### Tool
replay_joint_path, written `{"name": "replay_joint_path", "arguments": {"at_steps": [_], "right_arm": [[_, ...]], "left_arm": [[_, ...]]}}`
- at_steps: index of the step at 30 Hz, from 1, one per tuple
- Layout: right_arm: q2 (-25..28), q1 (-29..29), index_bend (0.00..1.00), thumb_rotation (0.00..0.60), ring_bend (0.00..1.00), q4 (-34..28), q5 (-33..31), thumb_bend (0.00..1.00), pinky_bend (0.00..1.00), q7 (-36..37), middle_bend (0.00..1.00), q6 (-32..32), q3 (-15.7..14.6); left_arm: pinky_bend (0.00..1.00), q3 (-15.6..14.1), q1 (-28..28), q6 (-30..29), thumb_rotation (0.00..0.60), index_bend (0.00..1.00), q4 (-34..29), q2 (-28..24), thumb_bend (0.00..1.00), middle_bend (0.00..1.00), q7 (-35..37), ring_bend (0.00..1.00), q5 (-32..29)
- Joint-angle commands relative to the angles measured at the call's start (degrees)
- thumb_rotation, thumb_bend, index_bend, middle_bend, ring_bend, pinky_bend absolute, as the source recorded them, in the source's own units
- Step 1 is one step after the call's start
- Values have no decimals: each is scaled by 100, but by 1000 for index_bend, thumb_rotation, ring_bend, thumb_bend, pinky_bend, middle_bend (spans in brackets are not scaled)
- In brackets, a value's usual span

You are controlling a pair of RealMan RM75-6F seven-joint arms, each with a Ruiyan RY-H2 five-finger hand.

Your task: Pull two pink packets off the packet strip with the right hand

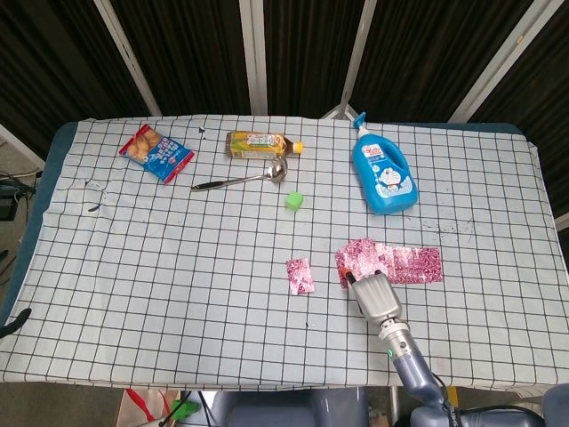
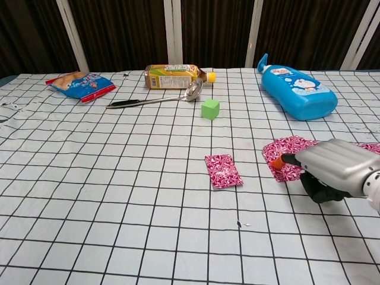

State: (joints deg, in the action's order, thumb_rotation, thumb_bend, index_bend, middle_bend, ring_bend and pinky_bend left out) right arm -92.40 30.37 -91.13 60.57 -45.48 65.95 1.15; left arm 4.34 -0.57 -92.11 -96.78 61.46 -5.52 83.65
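Nearest the robot, the right hand [image 1: 374, 295] [image 2: 330, 170] rests on the near left end of the pink foil packet strip [image 1: 391, 261] [image 2: 292, 155], its orange-tipped finger [image 2: 275, 160] lying on the foil and its dark fingers curled beneath; whether they actually clamp the strip, I cannot tell. Of the left hand, only a dark finger shows, at the left edge of the head view.

The strip lies flat on the worktop [image 1: 178, 258] [image 2: 107, 196], running to the right from the hand. 1 loose pink foil packet [image 1: 300, 275] [image 2: 222, 171] lies just left of the strip, apart from it and from the hand.

Beyond the strip and to its left sits a small green cube [image 1: 294, 201] [image 2: 210, 109]. Straight behind the strip a blue detergent bottle with a cartoon label [image 1: 382, 171] [image 2: 295, 92] lies on its side, spout pointing away. Further left of the strip, a metal spoon with a black handle [image 1: 242, 181] [image 2: 155, 100] has its bowl touching a plastic tea bottle with a yellow cap [image 1: 261, 144] [image 2: 176, 76] lying on its side. Far left of the strip lies a blue and red snack bag [image 1: 156, 153] [image 2: 78, 84].

The worktop wears a white cloth with a black grid, faintly wrinkled at its left edge. Behind it hang dark ribbed curtains [image 1: 178, 53] [image 2: 119, 29] crossed by pale metal bars [image 1: 253, 53] [image 2: 173, 29].
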Motion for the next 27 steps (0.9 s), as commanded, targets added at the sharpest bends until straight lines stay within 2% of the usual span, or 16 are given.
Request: {"name": "replay_joint_path", "arguments": {"at_steps": [1,16,27], "right_arm": [[46,-42,236,600,823,-37,43,834,433,-34,844,28,-76],[398,-361,236,600,824,-203,455,835,433,53,844,234,-506],[645,-659,236,600,824,-550,872,835,433,247,844,383,-808]], "left_arm": [[103,8,-4,-9,600,130,-1,3,275,0,-4,0,-13],[103,14,-38,-65,600,130,-11,-20,275,0,38,0,-4],[103,1,-30,-44,600,130,-26,-6,275,0,-18,0,12]]}}
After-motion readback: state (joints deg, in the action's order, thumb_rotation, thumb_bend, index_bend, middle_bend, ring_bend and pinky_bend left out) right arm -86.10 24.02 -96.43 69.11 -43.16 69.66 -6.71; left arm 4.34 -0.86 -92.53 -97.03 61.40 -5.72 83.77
